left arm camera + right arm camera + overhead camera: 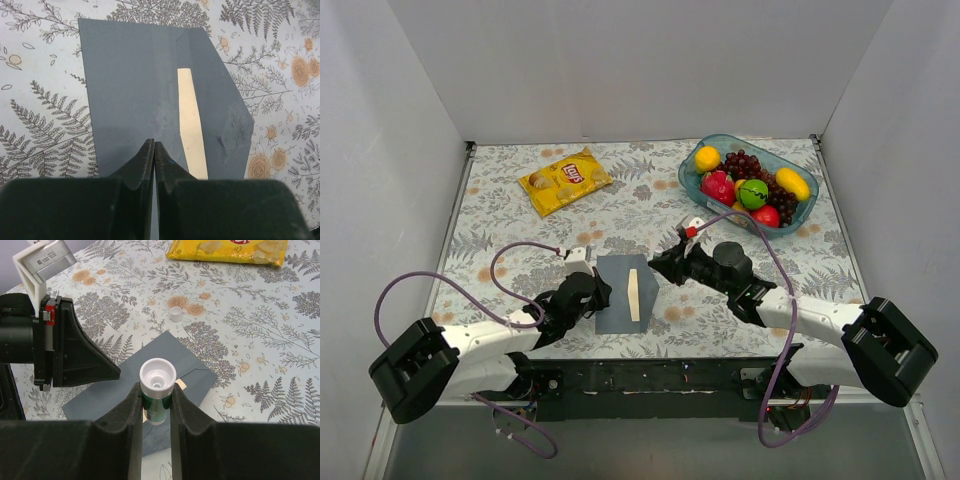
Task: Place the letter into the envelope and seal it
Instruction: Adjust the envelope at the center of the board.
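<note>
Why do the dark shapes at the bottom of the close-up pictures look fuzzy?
Left wrist view: the left fingers sit very near the lens and blur, while the envelope is crisp. Right wrist view: the right fingers blur likewise. Top view: soft, even light, faint shadows.

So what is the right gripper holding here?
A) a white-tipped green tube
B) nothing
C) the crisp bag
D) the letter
A: in the right wrist view, the right gripper is closed on a white-tipped green tube, with the envelope lying behind it.
</note>
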Available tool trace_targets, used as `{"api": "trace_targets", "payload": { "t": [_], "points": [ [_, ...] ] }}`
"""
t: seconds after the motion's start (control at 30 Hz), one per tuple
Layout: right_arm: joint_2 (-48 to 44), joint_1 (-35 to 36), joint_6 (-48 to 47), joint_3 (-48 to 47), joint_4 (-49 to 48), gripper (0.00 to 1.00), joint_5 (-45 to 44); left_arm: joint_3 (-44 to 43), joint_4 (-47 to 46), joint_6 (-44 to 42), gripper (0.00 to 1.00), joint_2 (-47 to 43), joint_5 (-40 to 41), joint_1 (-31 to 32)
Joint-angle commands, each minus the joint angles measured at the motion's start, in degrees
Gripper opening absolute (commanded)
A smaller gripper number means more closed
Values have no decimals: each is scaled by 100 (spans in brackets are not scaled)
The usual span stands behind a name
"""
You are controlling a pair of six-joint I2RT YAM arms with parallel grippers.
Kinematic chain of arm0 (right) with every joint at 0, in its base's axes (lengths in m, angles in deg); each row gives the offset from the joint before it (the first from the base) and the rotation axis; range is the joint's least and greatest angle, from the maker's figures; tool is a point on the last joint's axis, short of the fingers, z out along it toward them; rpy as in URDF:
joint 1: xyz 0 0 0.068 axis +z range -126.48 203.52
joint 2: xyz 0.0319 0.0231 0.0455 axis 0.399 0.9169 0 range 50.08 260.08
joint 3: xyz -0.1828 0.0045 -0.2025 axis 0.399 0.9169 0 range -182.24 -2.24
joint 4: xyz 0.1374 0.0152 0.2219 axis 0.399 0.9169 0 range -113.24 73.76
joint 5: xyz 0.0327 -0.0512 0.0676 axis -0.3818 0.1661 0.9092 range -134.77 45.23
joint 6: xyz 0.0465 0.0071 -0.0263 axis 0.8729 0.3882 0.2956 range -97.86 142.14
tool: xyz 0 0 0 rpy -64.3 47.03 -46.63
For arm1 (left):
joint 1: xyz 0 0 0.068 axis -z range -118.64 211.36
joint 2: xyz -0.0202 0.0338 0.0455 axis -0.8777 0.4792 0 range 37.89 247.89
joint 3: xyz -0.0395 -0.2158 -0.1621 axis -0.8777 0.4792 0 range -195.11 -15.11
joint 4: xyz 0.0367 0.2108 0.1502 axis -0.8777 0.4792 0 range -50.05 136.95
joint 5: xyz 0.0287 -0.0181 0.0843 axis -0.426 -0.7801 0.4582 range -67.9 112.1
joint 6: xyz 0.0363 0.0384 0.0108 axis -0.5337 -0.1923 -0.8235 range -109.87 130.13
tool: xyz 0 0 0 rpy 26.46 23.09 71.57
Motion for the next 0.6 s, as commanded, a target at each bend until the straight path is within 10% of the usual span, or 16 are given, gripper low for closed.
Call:
{"api": "trace_targets", "payload": {
  "t": [0.0,0.57],
  "points": [
    [-179,-27,15,20,-209,1,-10,-98,239,298,0,117,78,71],
    [-328,-133,-3,38,-112,1,-115,-370,-376,561,0,1444,25,80]
  ]
}}
